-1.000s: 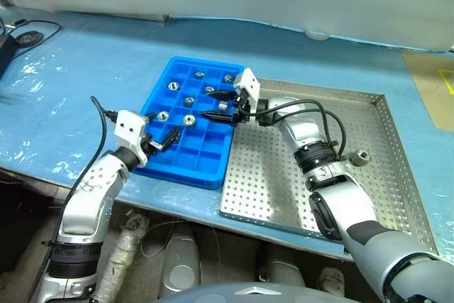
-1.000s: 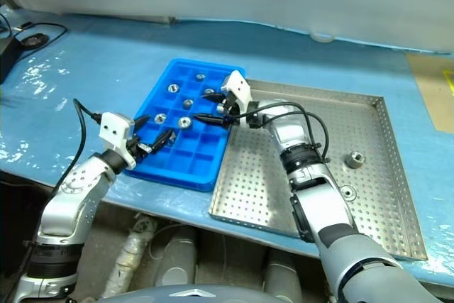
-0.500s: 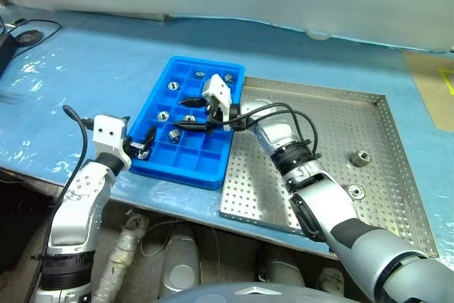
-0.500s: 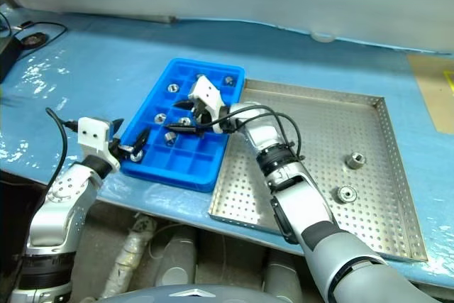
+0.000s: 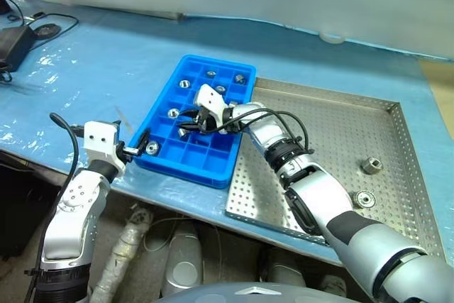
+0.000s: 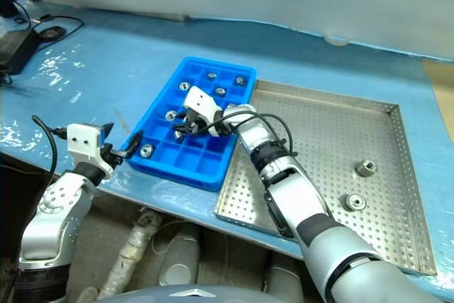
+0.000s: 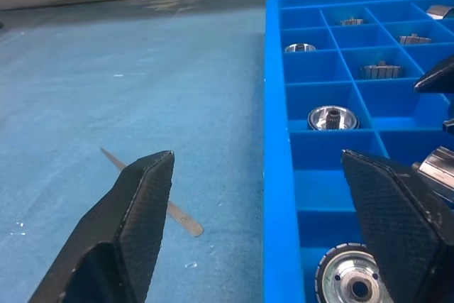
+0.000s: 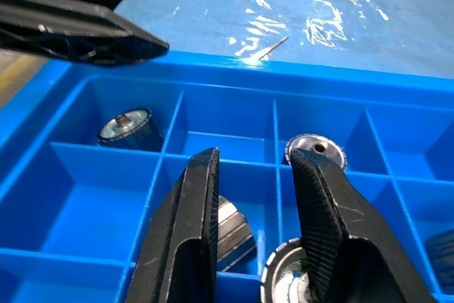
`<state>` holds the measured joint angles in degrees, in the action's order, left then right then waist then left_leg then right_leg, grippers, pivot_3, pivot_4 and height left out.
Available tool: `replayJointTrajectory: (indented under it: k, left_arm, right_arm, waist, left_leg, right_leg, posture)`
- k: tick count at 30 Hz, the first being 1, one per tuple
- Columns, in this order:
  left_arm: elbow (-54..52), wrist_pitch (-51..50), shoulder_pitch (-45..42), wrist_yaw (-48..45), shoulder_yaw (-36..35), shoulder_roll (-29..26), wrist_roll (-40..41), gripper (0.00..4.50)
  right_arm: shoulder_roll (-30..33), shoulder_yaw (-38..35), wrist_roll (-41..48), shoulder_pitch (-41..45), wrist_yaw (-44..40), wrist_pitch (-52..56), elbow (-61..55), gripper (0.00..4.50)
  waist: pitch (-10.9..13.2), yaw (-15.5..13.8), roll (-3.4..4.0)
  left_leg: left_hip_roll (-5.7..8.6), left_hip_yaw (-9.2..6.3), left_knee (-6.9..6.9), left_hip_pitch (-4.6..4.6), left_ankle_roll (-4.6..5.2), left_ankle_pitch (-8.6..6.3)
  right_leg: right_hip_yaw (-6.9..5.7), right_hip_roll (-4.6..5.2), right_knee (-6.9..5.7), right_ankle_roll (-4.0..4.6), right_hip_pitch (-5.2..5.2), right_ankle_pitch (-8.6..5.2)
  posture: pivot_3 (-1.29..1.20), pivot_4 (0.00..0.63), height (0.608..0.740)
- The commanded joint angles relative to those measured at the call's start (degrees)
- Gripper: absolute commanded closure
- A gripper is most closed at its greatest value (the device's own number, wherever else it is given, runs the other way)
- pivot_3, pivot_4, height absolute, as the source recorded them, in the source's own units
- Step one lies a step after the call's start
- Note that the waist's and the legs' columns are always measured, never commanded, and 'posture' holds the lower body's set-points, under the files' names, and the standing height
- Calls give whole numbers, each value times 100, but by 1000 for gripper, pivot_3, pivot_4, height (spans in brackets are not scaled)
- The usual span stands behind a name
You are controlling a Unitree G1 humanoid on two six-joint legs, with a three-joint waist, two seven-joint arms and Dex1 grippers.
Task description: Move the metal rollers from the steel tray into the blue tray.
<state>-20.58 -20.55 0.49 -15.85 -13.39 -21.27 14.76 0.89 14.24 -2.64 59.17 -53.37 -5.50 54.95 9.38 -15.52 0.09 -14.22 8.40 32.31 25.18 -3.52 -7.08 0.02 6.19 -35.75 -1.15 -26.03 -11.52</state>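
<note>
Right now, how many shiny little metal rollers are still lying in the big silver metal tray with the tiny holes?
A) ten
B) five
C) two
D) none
C: two small shiny metal rollers lie near the far right side of the large silver perforated steel tray; the other rollers sit in the bright blue plastic compartment tray.

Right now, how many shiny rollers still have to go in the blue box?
Two. Several metal rollers already sit in the blue tray's little compartments, so most of the job looks done. The right claw is low over that tray, beside a roller lying in a compartment. Two rollers are left on the steel tray, over by its right side.
</note>
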Motion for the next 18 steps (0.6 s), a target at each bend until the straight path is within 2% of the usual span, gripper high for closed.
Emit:
replayJointTrajectory:
  k: [1,8,13,18]
  left_arm:
    - [-59,44,-103,-58,-58,-42,51,512]
    - [106,81,-312,-180,79,-28,41,512]
    - [-40,170,-474,-533,260,41,319,512]
    - [196,250,-825,-1069,638,172,601,512]
  right_arm:
    - [157,20,-155,88,85,-219,-26,2876]
    - [481,-48,-245,54,30,-378,24,2876]
    - [365,-630,851,-162,-989,334,-795,2876]
    - [707,-719,1064,-576,-1196,850,-1597,2876]
  waist:
    - [0,-4,0]
    - [0,22,0]
    - [0,53,0]
    - [-1,52,-1]
  left_leg:
    - [0,0,0,0,0,0]
    - [0,0,3,0,-1,0]
    - [-1,0,3,1,0,0]
    - [-3,0,10,0,0,1]
  right_leg:
    - [0,0,0,0,0,0]
    - [1,-1,-2,0,-1,0]
    - [1,-3,1,0,-2,0]
    - [-1,-4,-3,1,5,0]
  posture:
    - [541,150,740]
    - [492,150,740]
    - [453,150,740]
    - [353,150,740]
